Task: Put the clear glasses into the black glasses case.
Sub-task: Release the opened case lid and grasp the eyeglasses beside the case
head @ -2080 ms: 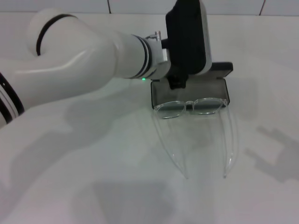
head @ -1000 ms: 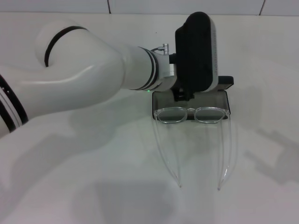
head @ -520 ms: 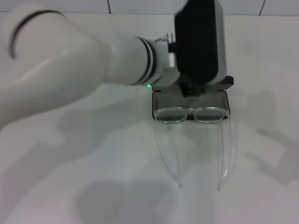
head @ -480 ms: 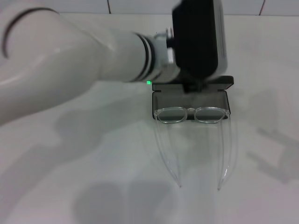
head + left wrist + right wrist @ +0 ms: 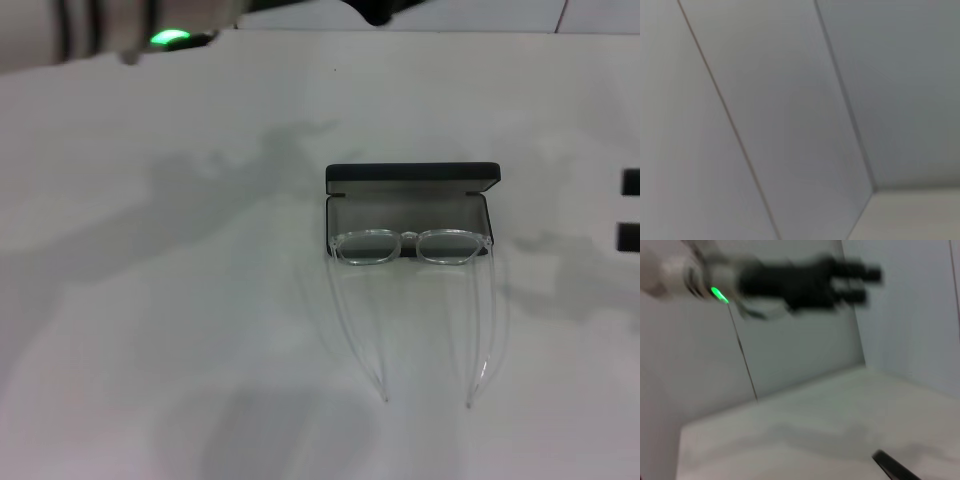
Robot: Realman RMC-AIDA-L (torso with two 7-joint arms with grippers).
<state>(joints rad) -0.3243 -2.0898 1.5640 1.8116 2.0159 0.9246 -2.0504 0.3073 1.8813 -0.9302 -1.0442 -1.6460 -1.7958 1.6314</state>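
White tabletop (image 5: pixel 200 330): glasses (image 5: pixel 410 246) front in open case (image 5: pixel 410 190), temples unfolded, likely blocking closure; finger states indiscernible.

You see the black glasses case (image 5: pixel 411 178) lying open, the clear glasses (image 5: pixel 411 246) resting across its front edge, arms unfolded.

The left arm (image 5: pixel 110 25) is raised at the far upper edge of the head view, its left gripper (image 5: pixel 867 282) extended in mid-air, while the right gripper (image 5: pixel 630 210) shows only as two dark fingertips at the right edge.
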